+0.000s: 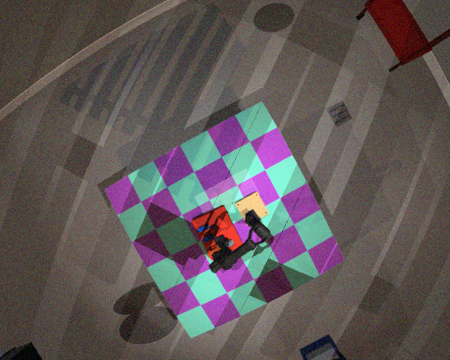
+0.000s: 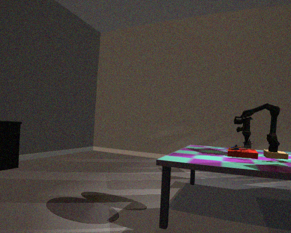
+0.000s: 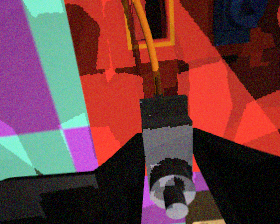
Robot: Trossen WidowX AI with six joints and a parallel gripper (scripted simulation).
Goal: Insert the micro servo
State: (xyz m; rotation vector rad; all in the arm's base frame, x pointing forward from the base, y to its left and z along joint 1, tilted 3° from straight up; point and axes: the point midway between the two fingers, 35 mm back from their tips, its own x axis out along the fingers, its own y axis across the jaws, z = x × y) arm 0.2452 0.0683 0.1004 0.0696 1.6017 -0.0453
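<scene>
My gripper (image 3: 165, 137) (image 2: 247, 145) is shut on the loose grey micro servo (image 3: 167, 142), above the red deck (image 1: 231, 228) (image 2: 242, 154) (image 3: 208, 95) near its edge. In the wrist view the servo's output shaft (image 3: 175, 196) points up toward the camera. Its orange cable (image 3: 151, 45) runs from the far end across the outline of the marked pocket (image 3: 172, 22). The dark pocket lies beyond the servo, toward the top of the wrist view, with no servo body seen in it. The mounting ears and side notch are not clear. In the top and exterior views the servo is too small to judge.
A blue servo (image 3: 237, 17) sits in the deck right of the pocket; blue parts (image 1: 203, 228) also show from above. The tan base plate (image 1: 251, 203) (image 2: 282, 155) of my arm stands beside the deck on the chequered table (image 1: 208, 286) (image 2: 207, 158).
</scene>
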